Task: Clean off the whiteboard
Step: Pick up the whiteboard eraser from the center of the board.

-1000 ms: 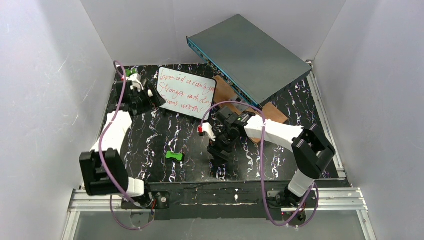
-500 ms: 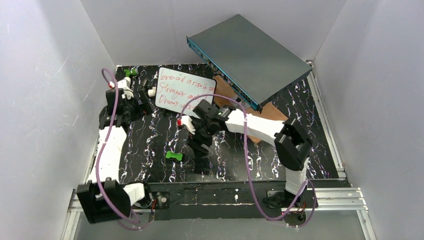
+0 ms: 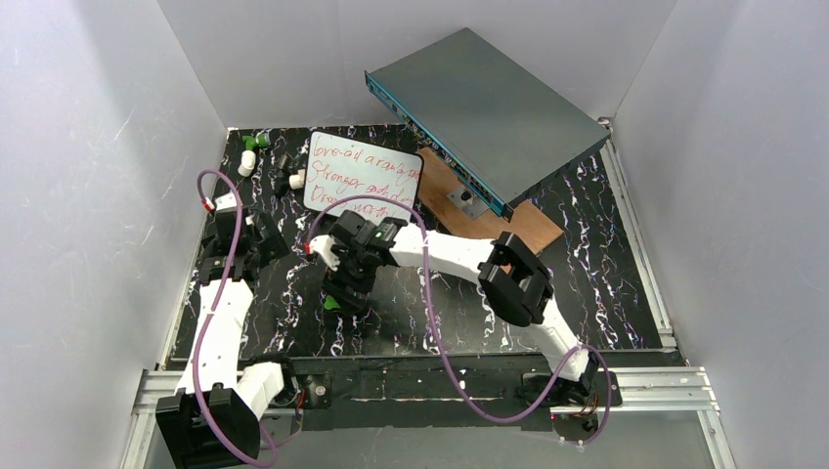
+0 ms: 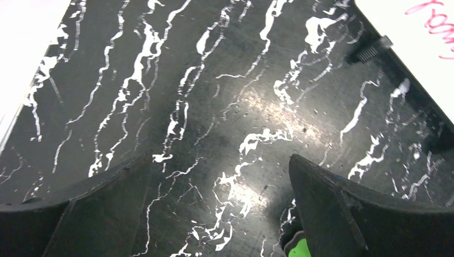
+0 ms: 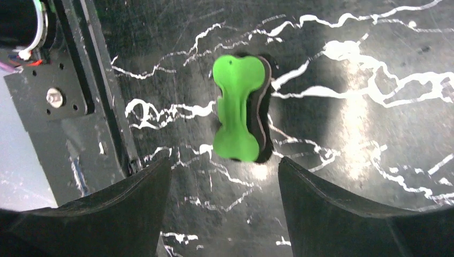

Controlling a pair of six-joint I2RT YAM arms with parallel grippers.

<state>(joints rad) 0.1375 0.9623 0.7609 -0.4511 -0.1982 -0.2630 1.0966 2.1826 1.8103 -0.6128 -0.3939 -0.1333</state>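
The whiteboard (image 3: pixel 362 181) lies flat at the back of the table with red handwriting across it; its corner (image 4: pixel 423 32) shows in the left wrist view. A green bone-shaped eraser (image 5: pixel 238 110) with a black underside lies on the black marbled table (image 5: pixel 375 134). My right gripper (image 5: pixel 224 160) hovers open just short of it, nothing between the fingers. From above, the right gripper (image 3: pixel 344 283) covers most of the eraser (image 3: pixel 332 303). My left gripper (image 3: pixel 256 242) is open over bare table (image 4: pixel 217 158), left of and nearer than the whiteboard.
A grey-teal metal box (image 3: pixel 489 98) rests tilted at the back right, on a brown wooden plank (image 3: pixel 528 220). Small green (image 3: pixel 256 142) and white (image 3: pixel 244 164) pieces lie in the back left corner. White walls close in three sides. The table's metal front edge (image 5: pixel 64 101) is a short way in front of the eraser.
The right arm has swung left from the table's middle to above the green eraser. The left arm has drawn back from the whiteboard's left edge toward the near left.
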